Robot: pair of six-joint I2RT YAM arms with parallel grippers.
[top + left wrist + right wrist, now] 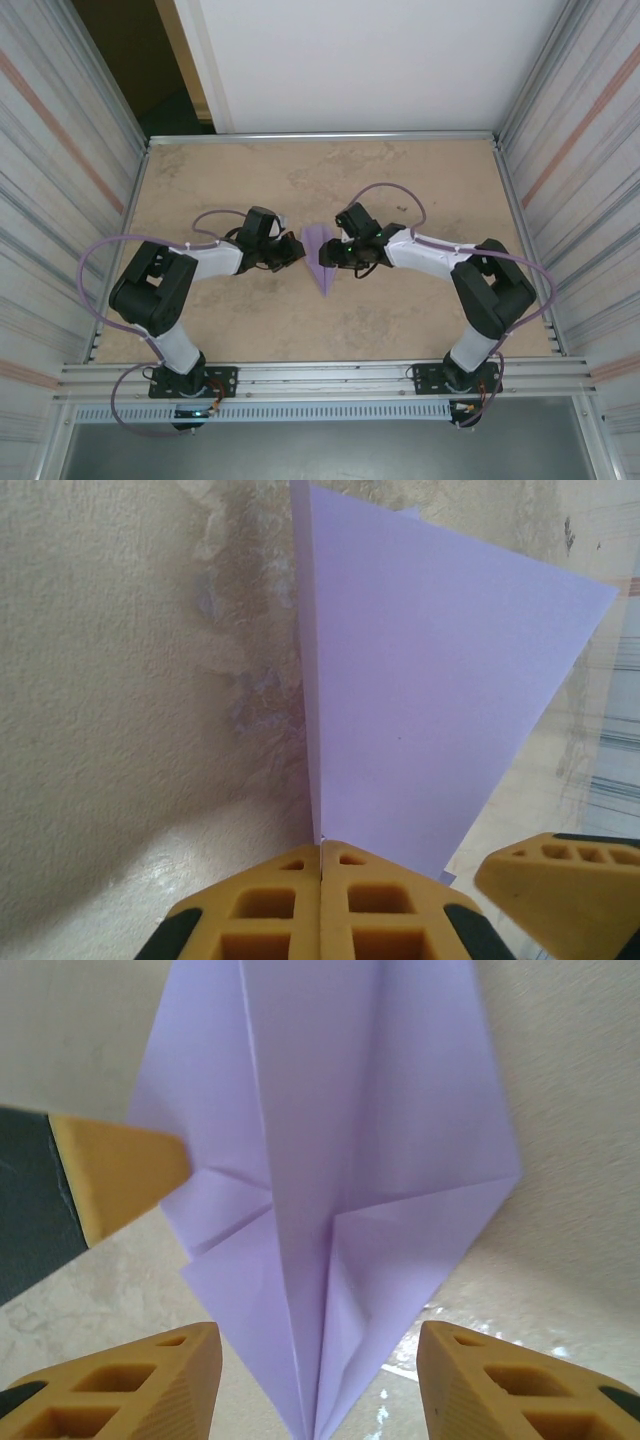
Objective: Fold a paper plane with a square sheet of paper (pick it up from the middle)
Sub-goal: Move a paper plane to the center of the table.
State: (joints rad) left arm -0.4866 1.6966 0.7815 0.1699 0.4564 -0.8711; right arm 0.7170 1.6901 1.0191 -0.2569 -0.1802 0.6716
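The square sheet of paper is folded into a lavender paper plane (320, 258), a narrow dart with a centre crease whose point faces the near edge. It sits at mid-table between both grippers. My left gripper (322, 848) is shut, and the plane's (430, 690) folded edge runs into the seam between its yellow pads. From the other side, my right gripper (320, 1365) stands open, one finger (175, 1385) on each side of the plane's (330, 1140) creased body without touching it. The left gripper (296, 250) and right gripper (331, 250) nearly meet at the paper.
The tan table (250, 180) is walled by metal rails (320, 136) at the back and by side panels. My left gripper's finger (120, 1175) shows at the paper's left edge in the right wrist view. The right gripper's finger (565, 890) shows close by in the left wrist view.
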